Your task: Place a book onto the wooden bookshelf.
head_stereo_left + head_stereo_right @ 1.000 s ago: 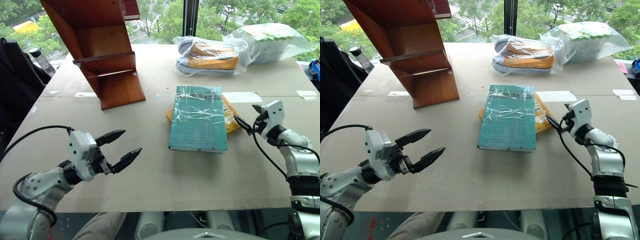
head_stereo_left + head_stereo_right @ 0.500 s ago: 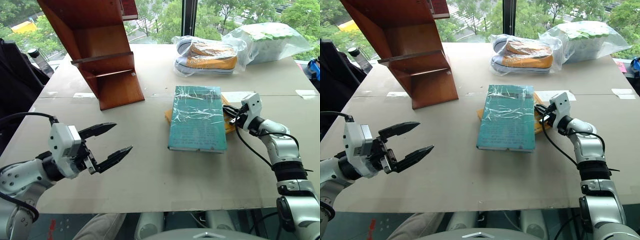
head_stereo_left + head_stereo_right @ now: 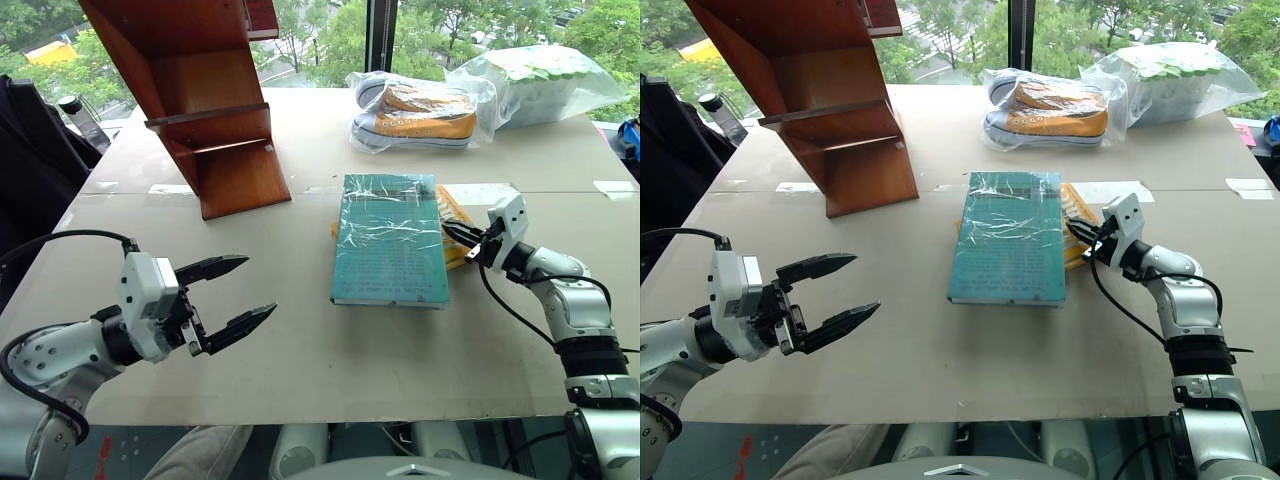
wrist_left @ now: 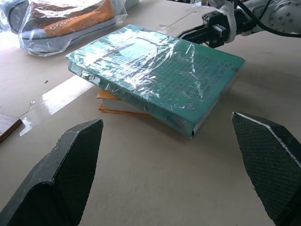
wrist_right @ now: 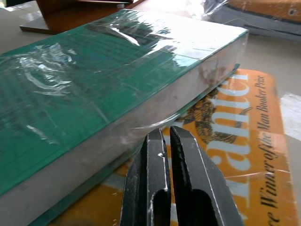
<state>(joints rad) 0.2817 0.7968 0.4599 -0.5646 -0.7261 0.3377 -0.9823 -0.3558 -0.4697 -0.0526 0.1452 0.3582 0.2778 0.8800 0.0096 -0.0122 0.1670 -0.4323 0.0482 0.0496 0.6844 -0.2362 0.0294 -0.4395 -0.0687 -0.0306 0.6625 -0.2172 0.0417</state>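
Facing window: tan table (image 3: 300, 360); left tool (image 3: 238, 292) spread, right tool (image 3: 452, 234) clenched empty.

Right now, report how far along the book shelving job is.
Done: nothing shelved. The teal book lies flat on the table, atop the yellow-orange book. In hand: the right gripper, jaws shut, noses at the teal book's page edge; the left gripper waits open. Left: gripping, lifting, placing on the wooden bookshelf.

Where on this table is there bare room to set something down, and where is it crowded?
Bare patches: the table strip nearest the robot, between the open left gripper and the teal book; also between the wooden bookshelf and that book. Crowded: the far right, with the bagged shoes, and around the shut right gripper.
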